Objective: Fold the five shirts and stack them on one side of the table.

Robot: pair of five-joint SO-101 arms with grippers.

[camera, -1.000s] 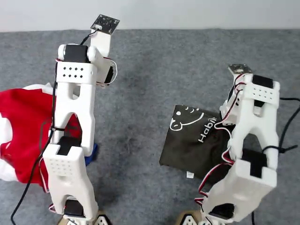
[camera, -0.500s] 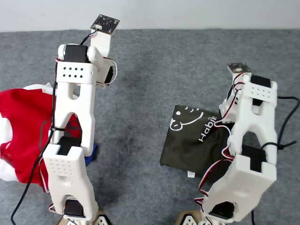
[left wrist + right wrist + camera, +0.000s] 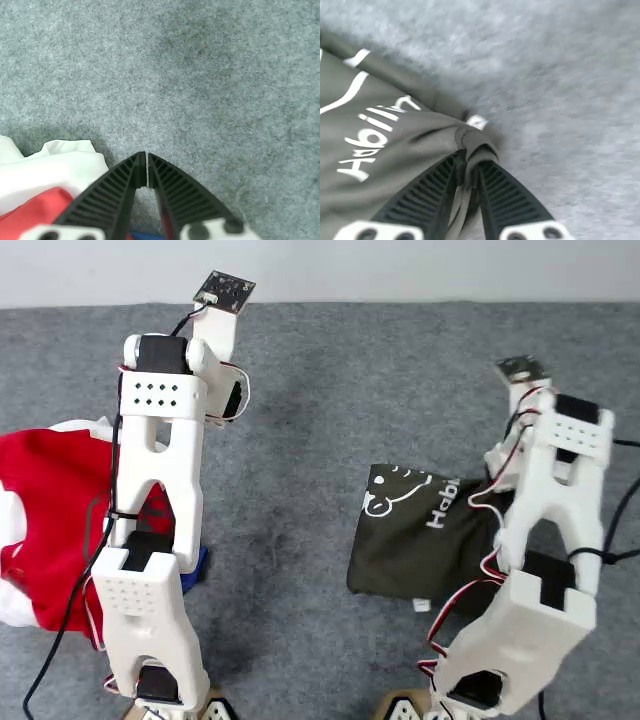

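A folded black shirt [image 3: 420, 540] with white print lies on the grey table, right of centre. My right gripper [image 3: 469, 159] is shut on the black shirt [image 3: 390, 150], pinching a bunched edge of it. In the high view that arm [image 3: 545, 540] covers the shirt's right side. A red and white pile of shirts [image 3: 45, 520] lies at the table's left edge, partly under the left arm. My left gripper [image 3: 147, 165] is shut with nothing in it, over bare table beside the white cloth [image 3: 50, 170] of that pile.
Grey felt table [image 3: 330, 410] stretches bare between the two arms and toward the far edge. A small blue patch [image 3: 200, 562] peeks out beside the left arm's base.
The right arm has shifted right and away, dragging the black shirt a little to the right with it. The left arm has not moved.
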